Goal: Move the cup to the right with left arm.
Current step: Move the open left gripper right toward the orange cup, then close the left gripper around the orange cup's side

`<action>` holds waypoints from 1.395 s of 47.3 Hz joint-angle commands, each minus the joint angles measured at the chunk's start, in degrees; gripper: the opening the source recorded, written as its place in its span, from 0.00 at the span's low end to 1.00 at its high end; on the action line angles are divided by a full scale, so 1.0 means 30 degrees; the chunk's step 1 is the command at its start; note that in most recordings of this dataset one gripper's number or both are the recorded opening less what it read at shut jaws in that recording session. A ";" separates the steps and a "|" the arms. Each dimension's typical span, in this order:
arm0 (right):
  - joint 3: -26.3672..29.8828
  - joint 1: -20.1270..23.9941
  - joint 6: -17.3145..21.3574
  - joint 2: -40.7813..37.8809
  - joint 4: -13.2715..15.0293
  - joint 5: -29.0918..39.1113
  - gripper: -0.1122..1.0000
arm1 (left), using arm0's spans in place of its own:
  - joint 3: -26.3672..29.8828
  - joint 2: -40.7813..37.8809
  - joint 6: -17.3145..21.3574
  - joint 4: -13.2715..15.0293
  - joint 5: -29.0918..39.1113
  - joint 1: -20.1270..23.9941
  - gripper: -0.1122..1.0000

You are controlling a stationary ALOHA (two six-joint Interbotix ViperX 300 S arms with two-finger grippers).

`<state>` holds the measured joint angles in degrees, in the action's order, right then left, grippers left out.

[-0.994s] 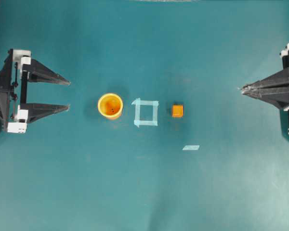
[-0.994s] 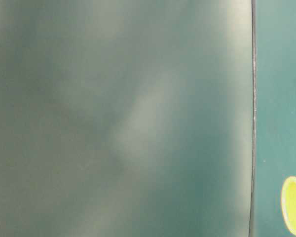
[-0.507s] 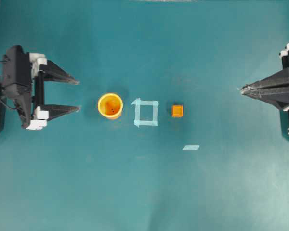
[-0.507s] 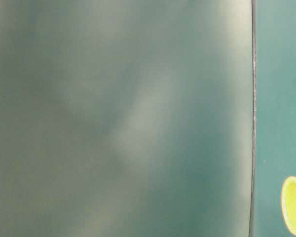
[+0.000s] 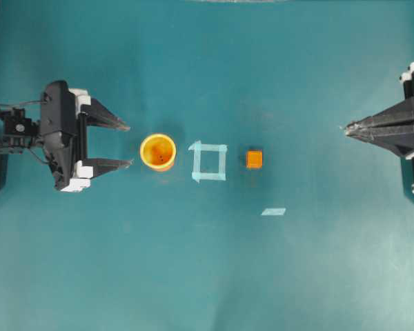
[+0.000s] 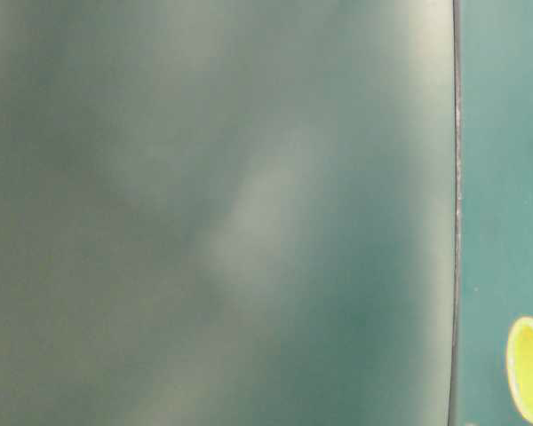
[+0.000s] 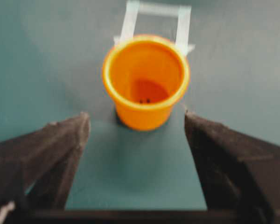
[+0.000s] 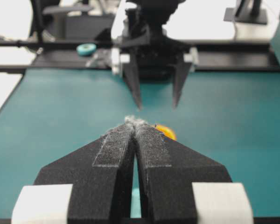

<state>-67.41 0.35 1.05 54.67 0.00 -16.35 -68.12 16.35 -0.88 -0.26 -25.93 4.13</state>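
The cup [image 5: 158, 151] stands untouched on the tabletop [image 5: 207, 276], left of the tape square [image 5: 209, 161]. The left gripper [image 5: 127, 145], fingers spread, faces it just short; grasping and moving remain.

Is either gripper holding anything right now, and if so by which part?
Nothing is held. The left gripper is open, its fingers short of the cup. The right gripper is shut on nothing.

The overhead view looks straight down; both wrist views face inward, sharing the small orange-yellow plastic cup [image 5: 158, 151].
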 commanded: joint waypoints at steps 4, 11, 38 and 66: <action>0.0615 0.0029 0.0029 -0.0117 -0.0059 -0.0059 0.10 | 0.0410 -0.1084 0.0029 -0.0029 -0.0117 -0.0059 0.82; 0.0615 0.0029 0.0029 -0.0146 -0.0059 -0.0088 0.10 | 0.0820 -0.2109 0.0029 -0.0029 0.0000 -0.0146 0.83; 0.0791 0.0029 0.0029 -0.0146 -0.0059 -0.0088 0.10 | 0.2285 -0.5156 0.0381 -0.0029 -0.1992 -0.0615 0.84; 0.0850 0.0000 0.0498 -0.0176 -0.0059 -0.0059 0.10 | 0.3340 -0.6797 0.0498 0.0000 -0.3955 -0.0615 0.84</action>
<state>-66.62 0.26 2.20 54.49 -0.09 -16.35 -59.24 -4.39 0.53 -0.26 -36.74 2.37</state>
